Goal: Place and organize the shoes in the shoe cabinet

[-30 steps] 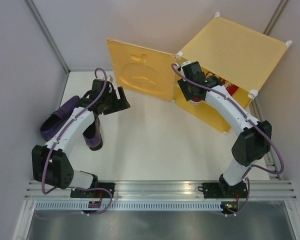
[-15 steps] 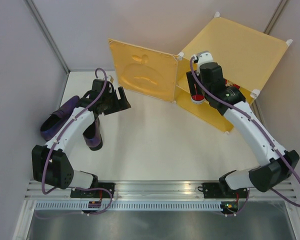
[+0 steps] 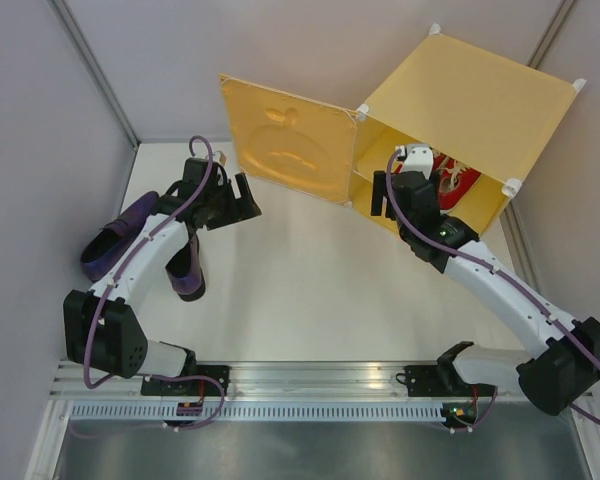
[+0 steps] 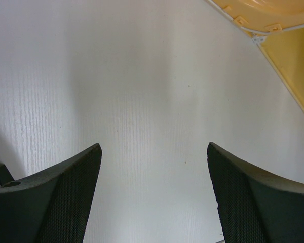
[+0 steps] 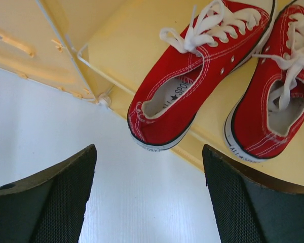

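Note:
The yellow shoe cabinet (image 3: 470,90) stands at the back right with its apple-embossed door (image 3: 285,140) swung open to the left. Two red sneakers (image 3: 450,178) lie side by side on a yellow panel inside, heels at the front edge; in the right wrist view they are the left one (image 5: 192,76) and the right one (image 5: 273,96). My right gripper (image 3: 400,187) (image 5: 149,148) is open and empty just in front of them. Two purple loafers (image 3: 120,235) (image 3: 185,268) lie on the table at the left. My left gripper (image 3: 242,197) (image 4: 153,147) is open and empty over bare table.
White table (image 3: 300,280) enclosed by pale walls at left, back and right. The open door's lower edge and hinge corner show in the left wrist view (image 4: 258,38). A metal rail (image 3: 320,380) with the arm bases runs along the near edge.
My right gripper has opened wider and turned at the cabinet opening, leaving the red sneakers inside. The door has shifted slightly. The left arm has not moved.

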Robot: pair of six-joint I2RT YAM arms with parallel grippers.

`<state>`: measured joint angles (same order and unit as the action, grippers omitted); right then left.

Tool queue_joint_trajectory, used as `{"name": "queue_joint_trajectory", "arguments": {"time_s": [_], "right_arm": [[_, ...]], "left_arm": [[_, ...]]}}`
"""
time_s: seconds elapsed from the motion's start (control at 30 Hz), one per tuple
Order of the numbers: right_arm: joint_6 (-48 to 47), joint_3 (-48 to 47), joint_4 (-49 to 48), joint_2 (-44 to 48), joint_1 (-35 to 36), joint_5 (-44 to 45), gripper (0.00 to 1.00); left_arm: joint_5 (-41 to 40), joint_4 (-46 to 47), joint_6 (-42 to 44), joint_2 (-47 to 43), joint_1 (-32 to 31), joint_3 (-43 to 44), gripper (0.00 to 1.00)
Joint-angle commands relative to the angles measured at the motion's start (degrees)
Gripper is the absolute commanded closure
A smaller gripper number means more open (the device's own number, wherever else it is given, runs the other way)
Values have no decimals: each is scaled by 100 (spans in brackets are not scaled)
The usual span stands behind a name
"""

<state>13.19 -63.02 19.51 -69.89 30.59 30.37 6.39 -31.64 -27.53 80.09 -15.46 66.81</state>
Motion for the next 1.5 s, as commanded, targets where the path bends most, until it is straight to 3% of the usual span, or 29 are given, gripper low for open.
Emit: {"name": "queue_joint_trajectory", "arguments": {"time_s": [0.0, 0.07, 0.47, 0.77, 1.2, 1.37, 1.4, 1.47], "right_arm": [[719, 228, -755, 108, 350, 1195, 11], [825, 238, -808, -15, 483, 1506, 7], [1696, -333, -421, -1202, 536, 2974, 5], [1722, -816, -369, -2072, 527, 3036, 7], [2038, -1142, -17, -2644, 281, 3080, 12], [2030, -1168, 18, -2627, 132, 2957, 26], [2012, -1160, 1, -2592, 123, 2966, 40], [1881, -1124, -148, -2495, 88, 2870, 51]], "left_arm": [[90, 26, 11, 6, 26, 8, 12], [108, 26, 11, 6, 26, 8, 12], [178, 17, 20, 33, 52, 17, 12], [248, 35, 2, -3, 70, 17, 12], [310, 26, 2, 6, 79, 17, 12], [319, 26, 2, 6, 87, 17, 12], [319, 26, 2, 6, 79, 17, 12], [327, 35, 2, -3, 79, 17, 12]]}}
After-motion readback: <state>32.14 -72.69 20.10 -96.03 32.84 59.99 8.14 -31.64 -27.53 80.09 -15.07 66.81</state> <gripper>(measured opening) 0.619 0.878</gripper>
